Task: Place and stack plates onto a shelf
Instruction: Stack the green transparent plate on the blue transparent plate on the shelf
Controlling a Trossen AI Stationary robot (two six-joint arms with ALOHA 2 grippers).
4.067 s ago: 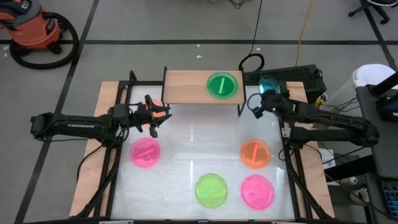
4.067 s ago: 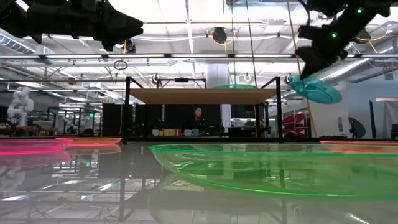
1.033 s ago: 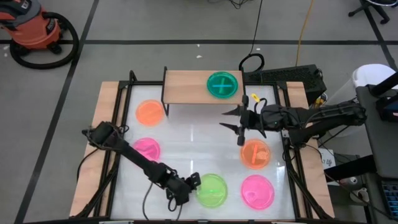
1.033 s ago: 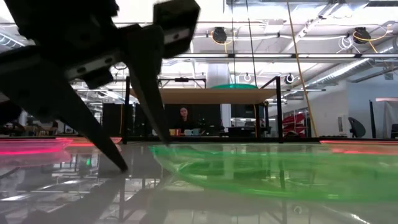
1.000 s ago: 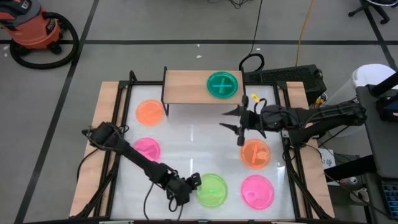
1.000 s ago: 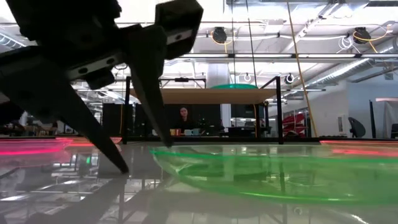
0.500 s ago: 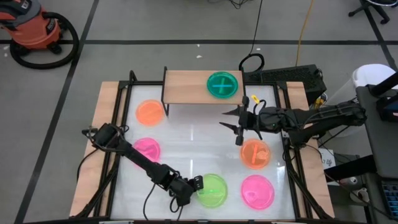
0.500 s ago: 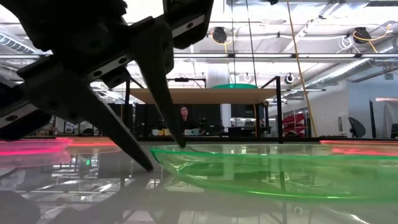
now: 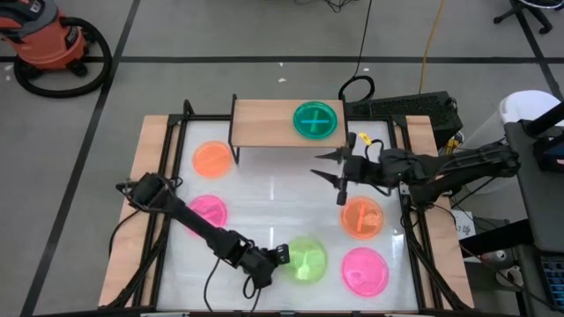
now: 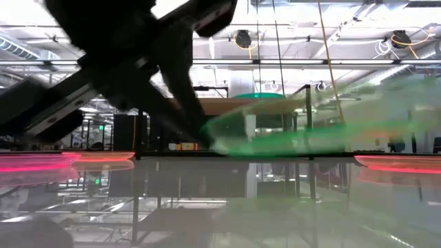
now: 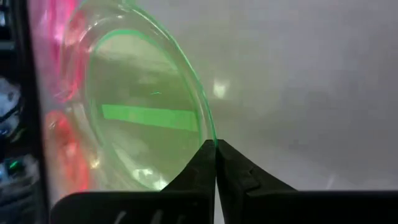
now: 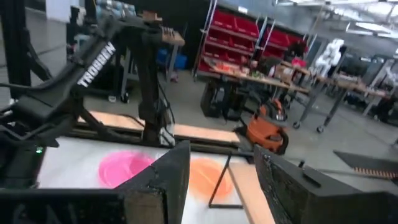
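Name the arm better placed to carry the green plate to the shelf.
Left. Its tool is shut on the green plate's rim, lifting it. The right tool hangs open and empty near the shelf.

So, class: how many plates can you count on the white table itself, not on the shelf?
4 lie flat: an orange plate near the shelf, a pink plate, another orange plate and another pink plate. A fifth, the green plate, is in the left pincer.
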